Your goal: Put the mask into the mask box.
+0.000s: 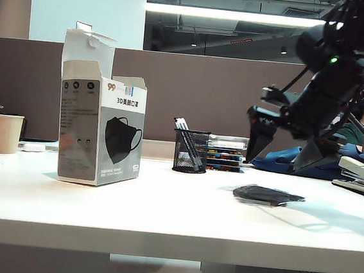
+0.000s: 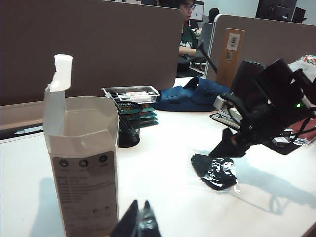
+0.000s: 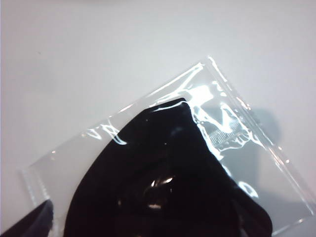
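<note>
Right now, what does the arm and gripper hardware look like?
The right arm is black, blocky, with loose black cables and small green indicator lights. The right gripper has two dark, tapered, wedge-shaped fingers. Of the left gripper only two black pointed fingertips show in its wrist view. No markings readable.

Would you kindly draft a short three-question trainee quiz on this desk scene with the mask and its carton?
1. True or false: the tall grey-and-white cardboard mask box has its top flaps open.
2. The flat black mask in its clear plastic wrapper lies: A) inside the box, B) flat on the white table, C) in the black mesh pen cup.
3. Which is open, the right gripper above the mask, or the left gripper near the box?

Key: 1 true; 2 B; 3 the right gripper, jaws spread; the left is shut.
</note>
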Motion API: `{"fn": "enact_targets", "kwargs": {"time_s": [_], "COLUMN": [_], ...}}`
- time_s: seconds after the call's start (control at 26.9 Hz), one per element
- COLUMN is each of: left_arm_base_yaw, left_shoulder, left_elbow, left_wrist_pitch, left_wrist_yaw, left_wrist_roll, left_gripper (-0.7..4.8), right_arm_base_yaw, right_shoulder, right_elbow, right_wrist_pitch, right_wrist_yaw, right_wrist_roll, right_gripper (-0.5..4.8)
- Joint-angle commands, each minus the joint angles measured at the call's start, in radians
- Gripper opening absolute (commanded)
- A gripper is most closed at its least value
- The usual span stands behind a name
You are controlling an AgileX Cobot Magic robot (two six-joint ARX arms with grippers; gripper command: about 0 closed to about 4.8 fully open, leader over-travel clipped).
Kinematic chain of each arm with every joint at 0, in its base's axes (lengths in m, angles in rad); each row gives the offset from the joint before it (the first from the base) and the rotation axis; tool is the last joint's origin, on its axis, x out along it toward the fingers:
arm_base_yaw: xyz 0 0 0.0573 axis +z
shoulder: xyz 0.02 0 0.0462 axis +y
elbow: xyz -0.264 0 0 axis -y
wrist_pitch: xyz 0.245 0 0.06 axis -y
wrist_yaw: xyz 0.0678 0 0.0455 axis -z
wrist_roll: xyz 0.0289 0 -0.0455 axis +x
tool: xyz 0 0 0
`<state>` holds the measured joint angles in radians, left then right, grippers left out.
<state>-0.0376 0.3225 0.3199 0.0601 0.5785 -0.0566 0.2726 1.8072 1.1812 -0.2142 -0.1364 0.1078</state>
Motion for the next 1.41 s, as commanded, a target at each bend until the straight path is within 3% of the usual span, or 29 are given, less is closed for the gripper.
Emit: {"fn": "enact_targets", "kwargs": {"time_s": [0.04, 0.56, 0.82, 0.97, 1.08, 1.19, 1.23, 1.27, 1.3, 1.41], "left_arm_base_yaw": [0.002, 0.002, 0.002, 0.002, 0.002, 0.002, 0.002, 0.002, 0.002, 0.002], "left_shoulder": [0.002, 0.002, 0.003, 0.003, 0.003, 0.003, 0.003, 0.006, 0.014, 0.06], "left_elbow": [0.003, 0.002, 0.002, 0.002, 0.002, 0.002, 0.002, 0.002, 0.002, 0.003], "left_wrist_pitch": [0.008, 0.009, 0.01, 0.009, 0.011, 0.032, 0.051, 0.095, 0.117, 0.193], "left_wrist_yaw": [0.001, 0.0, -0.035, -0.041, -0.044, -0.079, -0.091, -0.121, -0.14, -0.16], "left_wrist_roll": [0.004, 0.005, 0.004, 0.004, 0.006, 0.072, 0.096, 0.113, 0.111, 0.109], "left_gripper": [-0.05, -0.05, -0.05, -0.05, -0.05, 0.04, 0.16, 0.87, 1.17, 1.26], "right_arm_base_yaw": [0.01, 0.027, 0.027, 0.027, 0.027, 0.027, 0.027, 0.029, 0.032, 0.04], "right_shoulder": [0.04, 0.209, 0.233, 0.233, 0.23, 0.225, 0.224, 0.22, 0.218, 0.198], "right_elbow": [0.033, 0.069, 0.069, 0.069, 0.07, 0.089, 0.101, 0.129, 0.148, 0.209], "right_wrist_pitch": [-0.004, -0.143, -0.193, -0.198, -0.192, -0.186, -0.184, -0.186, -0.186, -0.184], "right_wrist_yaw": [0.06, 0.102, 0.112, 0.111, 0.069, -0.011, -0.041, -0.081, -0.103, -0.163], "right_wrist_roll": [-0.011, -0.037, -0.039, -0.039, -0.039, -0.039, -0.039, -0.039, -0.039, -0.039], "right_gripper": [4.79, 4.67, 1.77, 0.42, 0.38, 0.05, -0.05, -0.05, -0.05, -0.05]}}
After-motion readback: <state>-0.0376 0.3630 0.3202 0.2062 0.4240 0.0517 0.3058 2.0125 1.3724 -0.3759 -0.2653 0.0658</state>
